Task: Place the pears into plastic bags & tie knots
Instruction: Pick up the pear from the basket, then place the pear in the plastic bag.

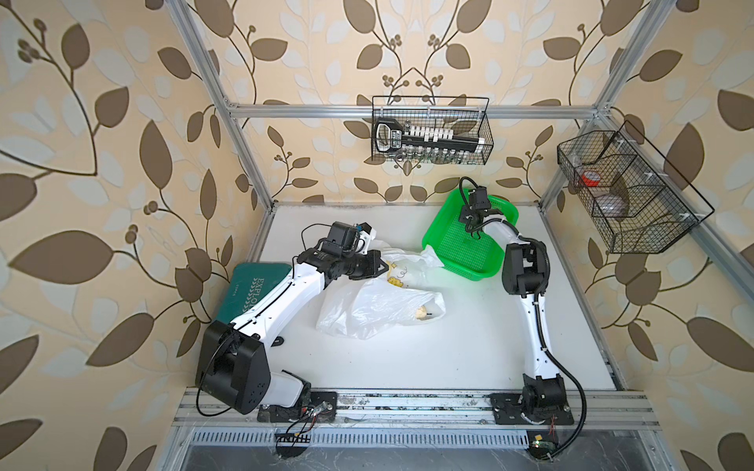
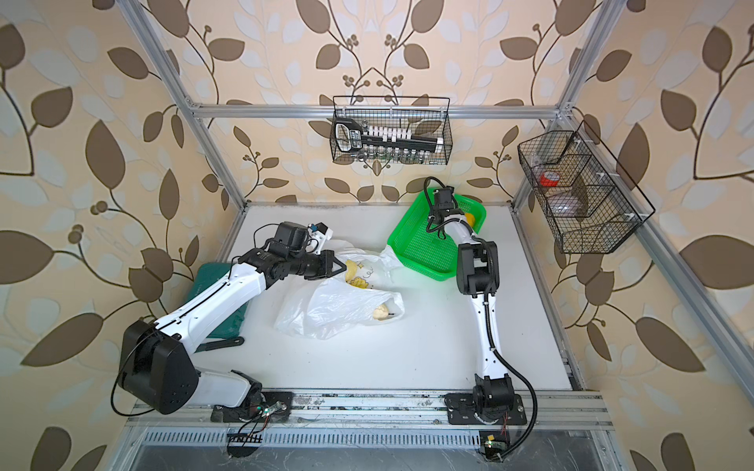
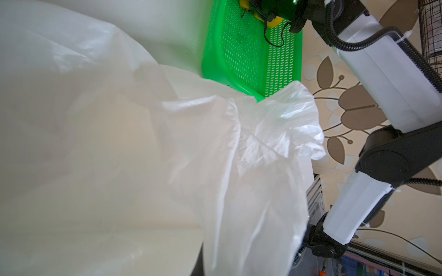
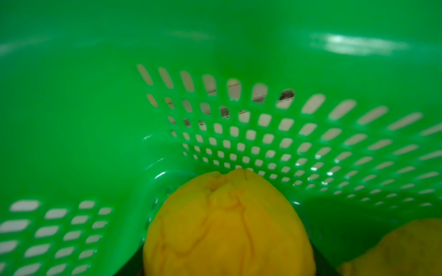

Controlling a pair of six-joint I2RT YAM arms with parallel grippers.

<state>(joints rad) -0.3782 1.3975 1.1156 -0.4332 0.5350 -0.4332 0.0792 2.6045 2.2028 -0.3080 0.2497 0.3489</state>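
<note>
We observe the plastic bag (image 1: 379, 306) lying crumpled on the white surface (image 1: 428, 359), at mid-depth and left of centre in both top views. Its yellow-red print (image 2: 358, 281) faces upward near the far part of the bag. A pale cream pear (image 1: 421, 313) rests inside the bag at its right end, visible through the film in both top views.

The left gripper (image 1: 377, 267) is positioned above the far edge of the bag, near its middle. Its jaws are fully closed, and bag film is gathered at their tips; in the left wrist view the film (image 3: 143, 155) fills most of the frame, so we cannot confirm the exact pinch point.

The green basket (image 1: 449, 253) sits at the far right of the surface, just beside the bag. The right gripper (image 2: 459, 216) reaches down into its far corner. In the right wrist view an orange-yellow pear (image 4: 227, 227) sits directly ahead, against the perforated basket wall, with a second yellow pear (image 4: 404, 251) partly visible beside it. The jaws themselves are partly open, but we cannot tell whether they are moving or whether they grip the pear.

A dark green case (image 1: 245, 293) lies at the left edge of the surface, under the left arm.
</note>
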